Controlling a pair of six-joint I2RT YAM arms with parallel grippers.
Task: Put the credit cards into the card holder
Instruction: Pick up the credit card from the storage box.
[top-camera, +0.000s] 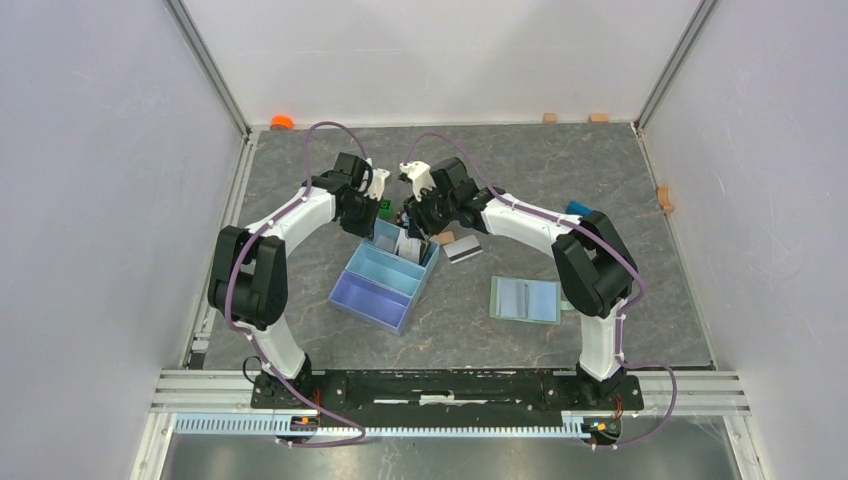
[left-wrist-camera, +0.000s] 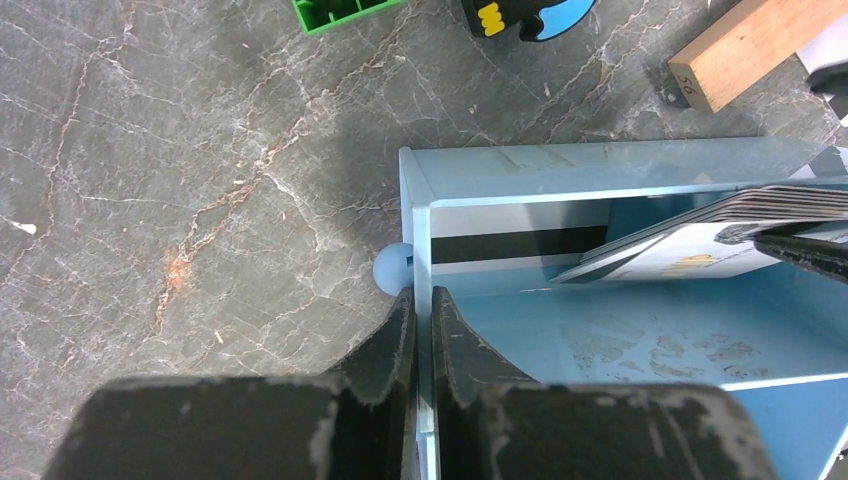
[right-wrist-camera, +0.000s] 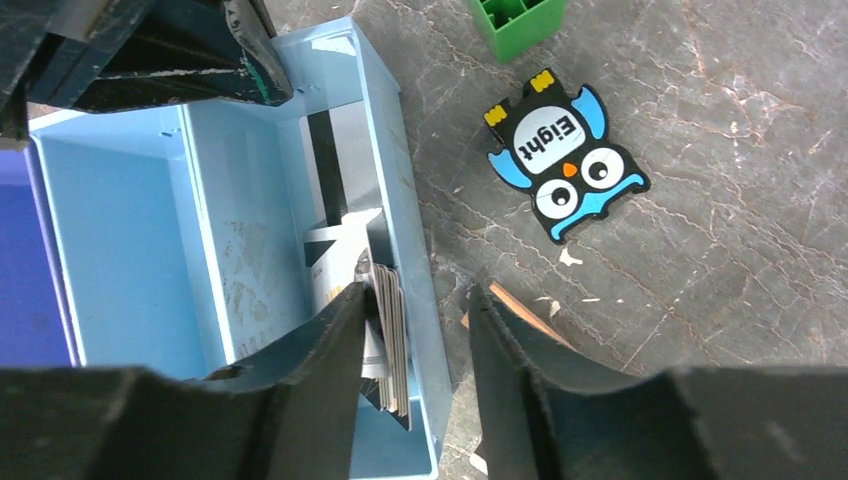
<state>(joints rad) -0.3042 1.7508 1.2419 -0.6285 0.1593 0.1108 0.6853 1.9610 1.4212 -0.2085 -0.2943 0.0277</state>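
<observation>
Several credit cards (right-wrist-camera: 392, 335) stand on edge as a stack against the wall inside the end compartment of a light blue tray (right-wrist-camera: 120, 220). Another card with a dark stripe (left-wrist-camera: 510, 245) leans on the compartment's end wall. One more striped card (top-camera: 463, 250) lies on the table beside the tray. The sage-green card holder (top-camera: 525, 298) lies open on the right. My left gripper (left-wrist-camera: 422, 305) is shut on the tray's wall (left-wrist-camera: 500, 160). My right gripper (right-wrist-camera: 415, 320) is open, one finger inside against the stack, the other outside the wall.
The tray (top-camera: 375, 295) has three compartments, the near one purple-blue. An owl piece marked "Eight" (right-wrist-camera: 565, 165), a green block (right-wrist-camera: 515, 20) and a wooden block (left-wrist-camera: 750, 45) lie just beyond the tray. Both arms (top-camera: 520, 215) meet over its far end.
</observation>
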